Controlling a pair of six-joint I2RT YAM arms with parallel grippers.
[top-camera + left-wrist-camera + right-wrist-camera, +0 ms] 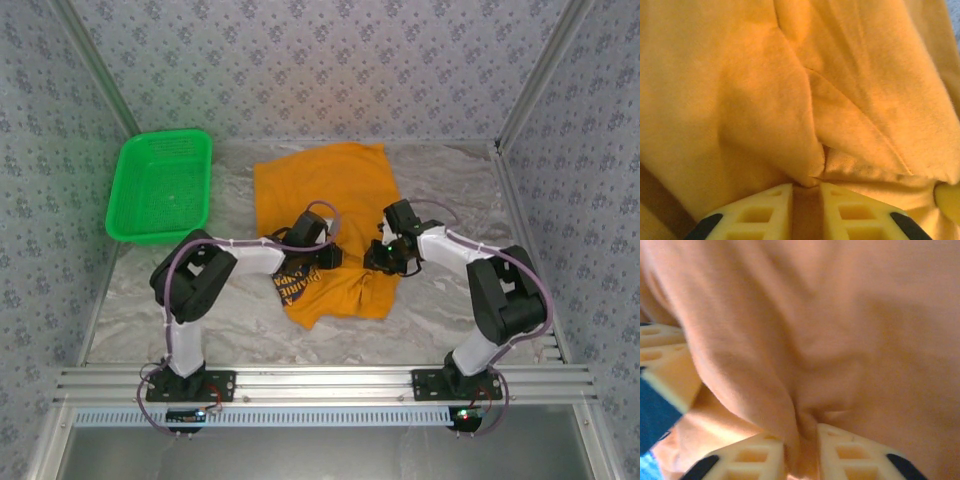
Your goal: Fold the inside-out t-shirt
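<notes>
The inside-out t-shirt lies orange-yellow on the middle of the table, its near part bunched up, with a dark printed graphic showing at the near left edge. My left gripper sits on the shirt's middle, closing on a fold of cloth that runs between the tips of the left gripper. My right gripper is at the shirt's right edge, close beside the left one. A ridge of the shirt goes down between the fingers of the right gripper, which is still part open.
A green mesh basket stands at the back left of the table. Patterned walls with metal posts close in the back and both sides. A metal rail runs along the near edge under both arm bases.
</notes>
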